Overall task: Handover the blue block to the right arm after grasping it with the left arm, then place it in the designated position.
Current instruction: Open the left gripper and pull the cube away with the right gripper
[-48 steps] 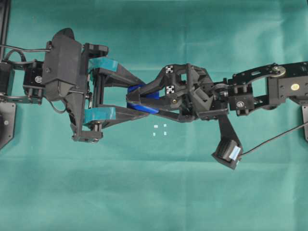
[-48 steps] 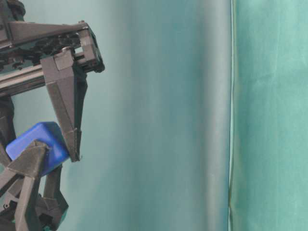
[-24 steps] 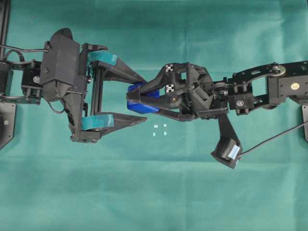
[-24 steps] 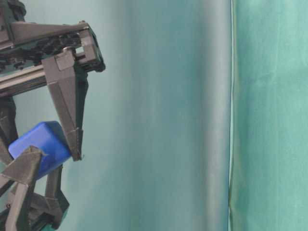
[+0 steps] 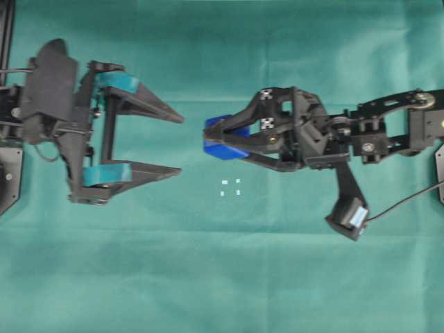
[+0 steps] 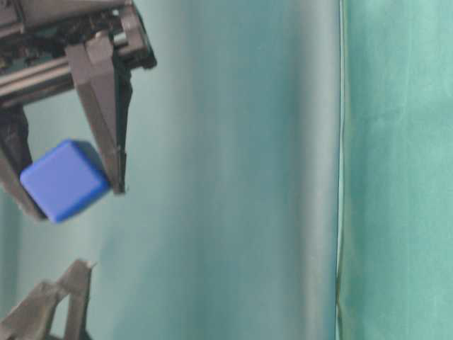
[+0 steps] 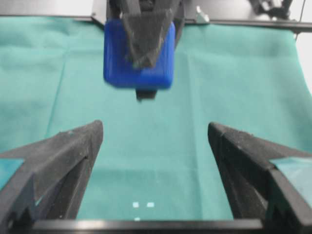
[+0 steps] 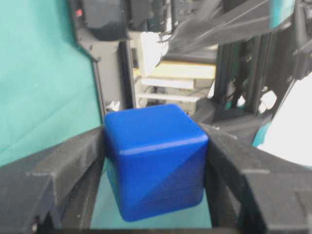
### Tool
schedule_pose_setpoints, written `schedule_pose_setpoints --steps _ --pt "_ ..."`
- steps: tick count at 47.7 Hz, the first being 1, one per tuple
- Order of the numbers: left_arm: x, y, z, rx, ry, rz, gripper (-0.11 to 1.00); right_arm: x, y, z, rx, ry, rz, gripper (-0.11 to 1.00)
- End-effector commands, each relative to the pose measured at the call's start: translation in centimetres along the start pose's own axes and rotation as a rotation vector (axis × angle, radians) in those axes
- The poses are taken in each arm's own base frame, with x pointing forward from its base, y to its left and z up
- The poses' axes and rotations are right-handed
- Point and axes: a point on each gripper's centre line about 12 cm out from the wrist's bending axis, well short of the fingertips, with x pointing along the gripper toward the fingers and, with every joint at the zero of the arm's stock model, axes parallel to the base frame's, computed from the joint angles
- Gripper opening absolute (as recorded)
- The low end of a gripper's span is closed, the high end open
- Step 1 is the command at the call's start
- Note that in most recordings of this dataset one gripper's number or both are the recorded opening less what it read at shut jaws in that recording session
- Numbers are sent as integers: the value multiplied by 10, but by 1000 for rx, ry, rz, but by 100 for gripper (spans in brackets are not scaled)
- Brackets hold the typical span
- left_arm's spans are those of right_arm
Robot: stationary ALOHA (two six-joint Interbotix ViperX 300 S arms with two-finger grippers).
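The blue block [image 5: 223,151] hangs above the green cloth, pinched between the plain black fingers of my right gripper [image 5: 208,137], which is shut on it. In the right wrist view the block [image 8: 153,161] fills the gap between both fingers. My left gripper [image 5: 180,144], with teal pads, stands open to the left of the block, clear of it with a gap between. From the left wrist view the block [image 7: 139,63] is ahead and above the spread left gripper [image 7: 155,126]. The designated position [image 5: 230,187] is a small square of white marks on the cloth just below the block.
Green cloth [image 5: 222,277] covers the whole table. The right wrist camera [image 5: 347,218] and its cable hang below the right arm. A black frame [image 5: 7,41] runs along the far left edge. A vertical seam [image 6: 340,170] shows in the table-level view.
The left gripper opened off the blue block and drew back to the left. The right gripper kept the block, shifted slightly right and rose in the table-level view.
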Motion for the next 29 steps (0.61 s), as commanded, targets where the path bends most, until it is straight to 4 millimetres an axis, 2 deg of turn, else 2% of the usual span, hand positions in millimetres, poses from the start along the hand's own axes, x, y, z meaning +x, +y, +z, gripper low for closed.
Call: schedule_pose_setpoints --steps 1,14,29 --pt "-10 0 9 -2 -38 0 100 -15 -13 4 6 -13 -44 59" --pt "-6 1 9 -2 -32 2 100 -18 -11 2 58 3 -34 59" --pt "-5 1 9 -2 -31 2 100 -20 -10 7 579 -17 -23 59"
